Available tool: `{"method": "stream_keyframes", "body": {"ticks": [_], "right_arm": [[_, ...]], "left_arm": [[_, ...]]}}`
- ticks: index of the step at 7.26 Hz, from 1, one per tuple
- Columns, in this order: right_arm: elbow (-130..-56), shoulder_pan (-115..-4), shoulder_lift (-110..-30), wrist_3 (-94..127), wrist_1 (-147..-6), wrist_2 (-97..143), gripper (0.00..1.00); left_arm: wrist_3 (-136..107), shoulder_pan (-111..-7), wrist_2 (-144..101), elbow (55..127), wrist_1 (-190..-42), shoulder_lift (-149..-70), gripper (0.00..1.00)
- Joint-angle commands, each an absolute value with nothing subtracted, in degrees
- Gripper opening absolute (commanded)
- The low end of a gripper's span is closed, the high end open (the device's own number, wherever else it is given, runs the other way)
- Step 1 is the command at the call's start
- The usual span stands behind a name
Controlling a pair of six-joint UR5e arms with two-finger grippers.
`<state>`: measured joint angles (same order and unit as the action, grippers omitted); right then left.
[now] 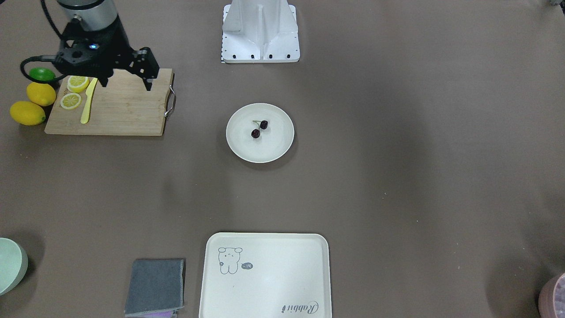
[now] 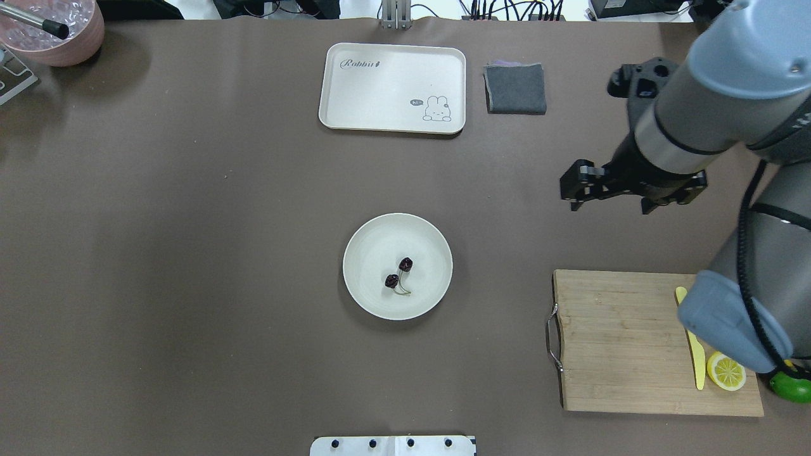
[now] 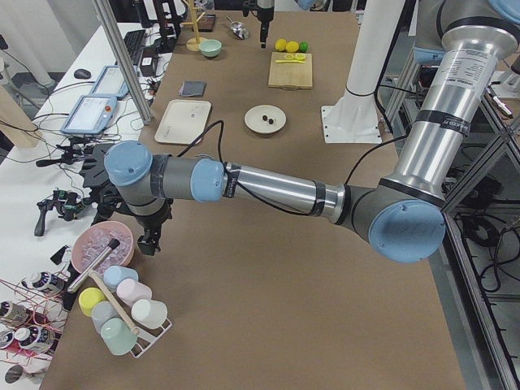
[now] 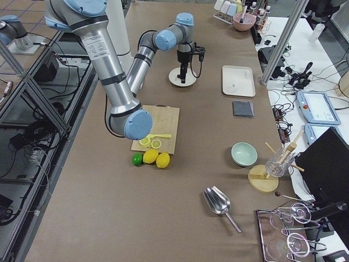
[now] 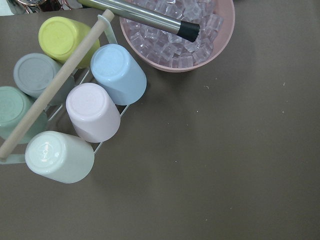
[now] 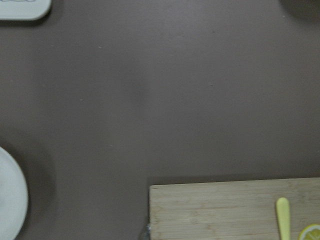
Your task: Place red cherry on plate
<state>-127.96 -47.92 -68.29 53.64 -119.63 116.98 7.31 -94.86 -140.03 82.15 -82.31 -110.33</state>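
Note:
The red cherry (image 1: 259,129) (image 2: 398,274), a dark glossy pair joined by thin stems, lies inside the round cream plate (image 1: 274,146) (image 2: 367,250) at the table's middle. My right gripper (image 1: 126,84) (image 2: 609,208) hangs open and empty in the air, well off to the plate's side, above the far edge of the cutting board (image 1: 126,112). In the right wrist view only the rim of the plate (image 6: 10,200) shows at the left. My left gripper (image 3: 150,242) shows only in the exterior left view, beside a pink bowl; I cannot tell whether it is open or shut.
The board carries lemon slices (image 1: 71,100) and a yellow knife (image 1: 88,102); two lemons (image 1: 27,112) and a lime (image 1: 42,74) lie beside it. A cream tray (image 1: 265,282), grey cloth (image 1: 154,287) and green bowl (image 1: 9,265) sit opposite. Cups (image 5: 92,112) and an ice bowl (image 5: 220,40) lie below my left wrist.

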Motion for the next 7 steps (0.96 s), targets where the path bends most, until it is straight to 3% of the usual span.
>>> {"method": "stream_keyframes", "body": {"ticks": [1, 3, 5, 7], "right_arm": [[-127.89, -57.53, -77.31, 35.94, -119.71, 121.88, 1.0], [-125.08, -67.97, -83.72, 17.42, -119.36, 122.87, 1.0], [-114.49, -81.58, -83.94, -3.76, -119.27, 128.47, 1.0], [-107.17, -88.04, -84.11, -17.0, -119.18, 128.85, 1.0]], "left_arm": [[7.38, -92.99, -140.19, 82.35, -82.61, -110.57, 0.98], [7.64, -92.99, -139.92, 84.27, -82.62, -110.05, 0.98], [7.73, -93.08, -140.19, 88.65, -82.35, -106.72, 0.98], [7.56, -92.9, -139.92, 89.47, -82.18, -105.65, 0.98]]}}
